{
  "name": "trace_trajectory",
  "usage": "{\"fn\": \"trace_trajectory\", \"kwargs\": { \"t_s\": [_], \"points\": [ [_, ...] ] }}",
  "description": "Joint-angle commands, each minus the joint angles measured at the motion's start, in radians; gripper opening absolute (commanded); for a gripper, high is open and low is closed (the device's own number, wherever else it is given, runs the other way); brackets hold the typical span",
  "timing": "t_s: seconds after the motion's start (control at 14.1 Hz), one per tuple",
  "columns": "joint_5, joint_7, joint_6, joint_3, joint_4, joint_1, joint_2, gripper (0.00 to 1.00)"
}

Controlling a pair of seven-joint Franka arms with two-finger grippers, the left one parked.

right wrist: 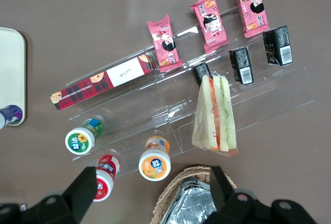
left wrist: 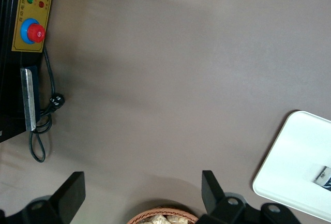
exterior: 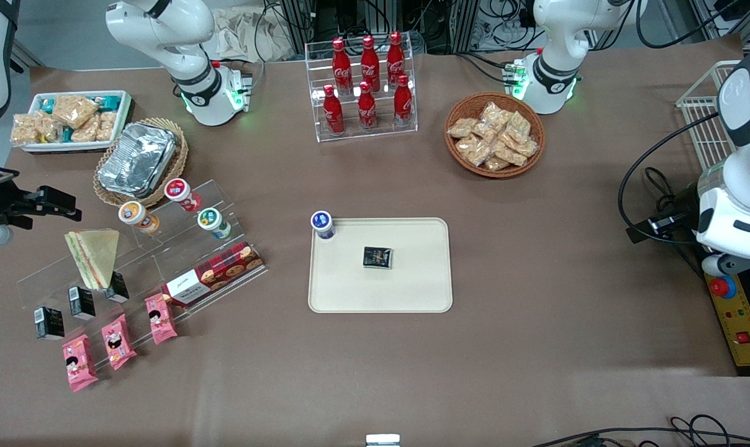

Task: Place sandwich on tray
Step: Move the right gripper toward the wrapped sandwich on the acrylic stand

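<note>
The sandwich [exterior: 94,256] [right wrist: 214,115], a wrapped wedge of pale bread with red and green layers, leans on the clear stepped rack [exterior: 164,261] toward the working arm's end of the table. The cream tray [exterior: 412,292] [right wrist: 11,69] [left wrist: 295,157] lies mid-table, holding a small black carton [exterior: 377,257] and a blue-lidded cup [exterior: 322,224] at one corner. My right gripper [exterior: 55,203] [right wrist: 152,188] hangs open and holds nothing. It is above the table, a little farther from the front camera than the sandwich, to the left of the wicker basket in the front view.
The rack also carries three lidded cups [right wrist: 154,163], a plaid biscuit box [exterior: 216,273], pink packets [exterior: 161,318] and black cartons [exterior: 82,302]. A foil container [exterior: 138,158] sits in a wicker basket beside it. A white snack bin [exterior: 71,120], cola bottles [exterior: 367,87] and a snack basket [exterior: 494,133] stand farther away.
</note>
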State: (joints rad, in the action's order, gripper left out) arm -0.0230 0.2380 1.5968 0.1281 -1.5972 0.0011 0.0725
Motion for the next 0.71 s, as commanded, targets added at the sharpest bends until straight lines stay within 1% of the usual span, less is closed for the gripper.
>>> {"fn": "trace_trajectory", "kwargs": {
  "t_s": [0.0, 0.21, 0.35, 0.49, 0.64],
  "points": [
    [0.012, -0.011, -0.003, -0.007, 0.026, -0.009, 0.013, 0.97],
    [0.011, -0.011, -0.003, -0.005, 0.026, -0.01, 0.013, 0.97],
    [0.002, -0.011, 0.009, 0.004, 0.01, -0.035, 0.015, 0.97],
    [0.001, -0.008, 0.011, 0.011, -0.003, -0.038, 0.01, 0.97],
    [0.005, 0.009, 0.029, 0.01, -0.033, -0.076, 0.006, 0.97]
  ]
}}
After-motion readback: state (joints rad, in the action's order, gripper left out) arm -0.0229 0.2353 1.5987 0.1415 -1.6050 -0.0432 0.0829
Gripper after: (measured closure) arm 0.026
